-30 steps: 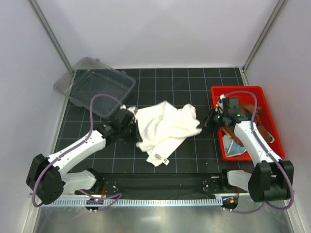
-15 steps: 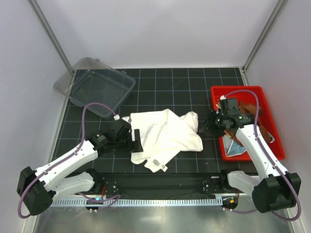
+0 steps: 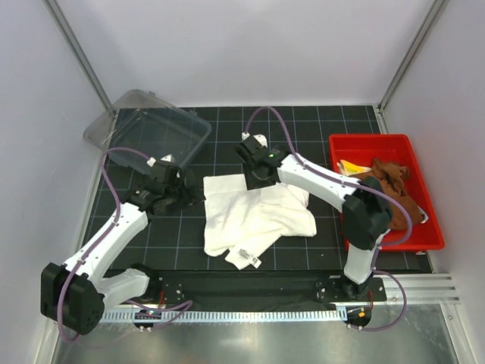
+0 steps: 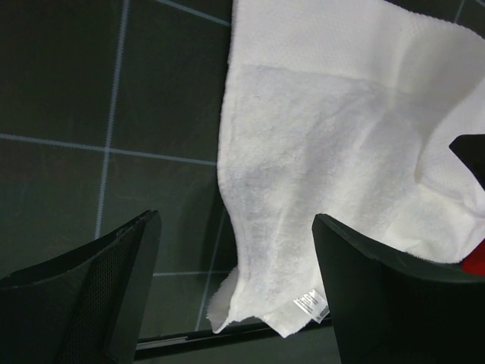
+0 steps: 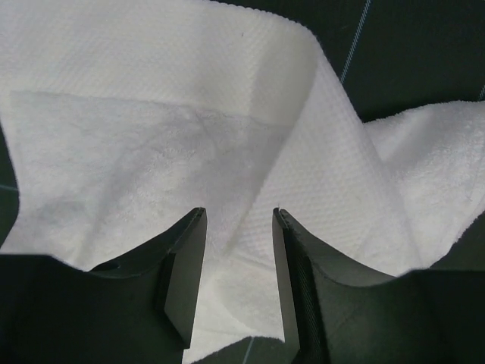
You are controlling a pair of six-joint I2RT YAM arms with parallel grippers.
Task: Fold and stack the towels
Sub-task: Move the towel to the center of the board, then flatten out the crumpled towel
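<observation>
1. The white towel (image 3: 258, 216) is laid rumpled on the black gridded bench (image 3: 318, 129), about midway between the two arms. It is only loosely doubled over, with uneven edges. Its label (image 3: 248, 252) is seen at the near corner.
2. The left fingers (image 4: 114, 288) are spread wide and nothing is grasped by them. They are held above the bench at the white towel's left edge, and that edge is seen running between them in the wrist view.
3. The right fingers (image 5: 182, 280) are parted and held over the far part of the white towel. A raised fold of the cloth is seen through the gap between them, but it is not pinched. Whether the tips touch the cloth cannot be told.
4. A red bin (image 3: 383, 241) is set on the right side of the bench, near the white towel. A brown towel (image 3: 390, 182) is heaped inside it, and a yellow towel (image 3: 350, 166) is tucked into its far left corner.
5. A clear tub (image 3: 151, 133) is placed at the far left corner of the bench, apart from the white towel.
</observation>
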